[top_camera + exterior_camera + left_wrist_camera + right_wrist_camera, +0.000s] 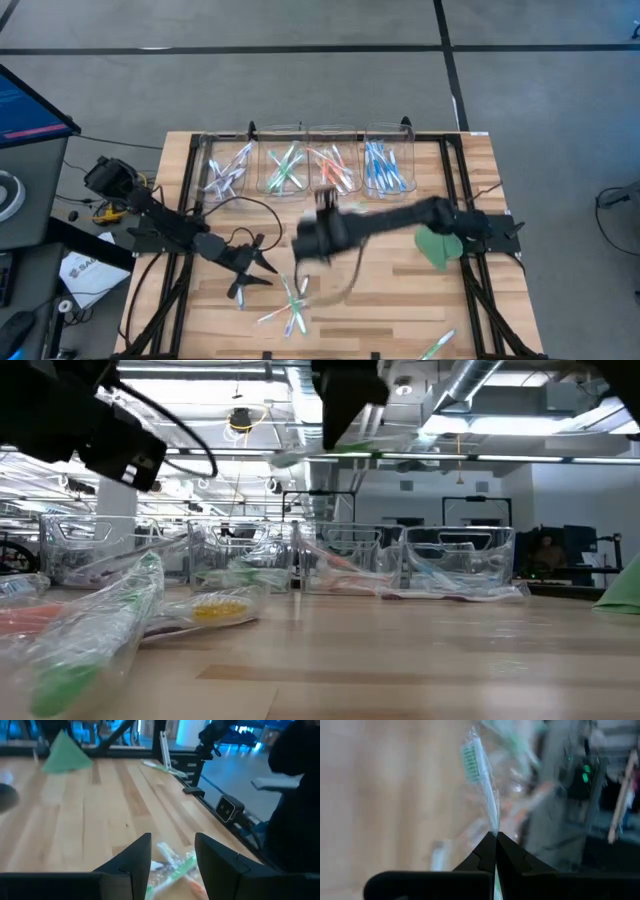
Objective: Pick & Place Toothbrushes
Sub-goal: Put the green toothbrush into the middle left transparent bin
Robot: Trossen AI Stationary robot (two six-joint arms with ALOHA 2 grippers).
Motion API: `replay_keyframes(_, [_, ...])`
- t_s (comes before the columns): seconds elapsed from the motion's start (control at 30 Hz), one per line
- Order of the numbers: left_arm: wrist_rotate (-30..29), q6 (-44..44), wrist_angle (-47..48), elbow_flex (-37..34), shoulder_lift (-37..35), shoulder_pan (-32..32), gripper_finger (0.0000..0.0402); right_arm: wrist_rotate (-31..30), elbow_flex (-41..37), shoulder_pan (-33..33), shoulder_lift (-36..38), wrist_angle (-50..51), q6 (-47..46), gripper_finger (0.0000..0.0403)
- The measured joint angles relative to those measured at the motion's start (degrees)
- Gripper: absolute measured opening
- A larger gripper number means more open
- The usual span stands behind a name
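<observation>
Loose wrapped toothbrushes [294, 306] lie in a small pile on the table near its near edge; one more toothbrush [438, 346] lies apart to the right. My right gripper [496, 834] is raised over the table's middle [322, 205], shut on a green-bristled toothbrush [481, 780] in clear wrap. My left gripper [262, 262] hovers open just left of the pile; in its wrist view some of the pile's toothbrushes [172, 865] show past its fingertips [172, 840]. Four clear bins [305, 168] at the far edge hold sorted toothbrushes. My right gripper pinches the wrapped green toothbrush by its handle [494, 826] between the two fingertips. The bristle head [469, 757] sticks out well beyond them. In the low view the toothbrush [320, 455] hangs clear of the table, roughly level under the gripper.
A green peaked piece [436, 246] stands on the right side of the table, under the right arm. Black cables run across the table's left and middle. More wrapped toothbrushes [90, 630] lie close in the low view.
</observation>
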State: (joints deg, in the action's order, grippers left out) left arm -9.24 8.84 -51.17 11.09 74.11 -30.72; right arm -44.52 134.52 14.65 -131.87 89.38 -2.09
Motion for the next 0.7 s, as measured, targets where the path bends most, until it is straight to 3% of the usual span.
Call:
replay_keyframes(0.17, [-0.04,-5.21,0.09,0.0,-1.36,0.0,0.0144,0.85,0.43,-10.9,2.91,-8.41,4.62,0.0])
replay_keyframes(0.33, [-0.06,-5.13,0.02,-0.31,-1.36,0.0,0.0144,12.17,0.39,-19.85,2.47,-27.25,12.86,0.0])
replay_keyframes(0.5, [-0.22,-5.0,-0.05,-0.31,-1.36,0.0,0.0144,17.72,0.42,-24.26,2.07,-39.44,11.41,0.0])
replay_keyframes(0.7, [-0.22,-4.8,-0.11,-1.03,-1.38,0.0,0.0144,20.77,-0.4,-25.46,2.12,-45.57,6.02,0.0])
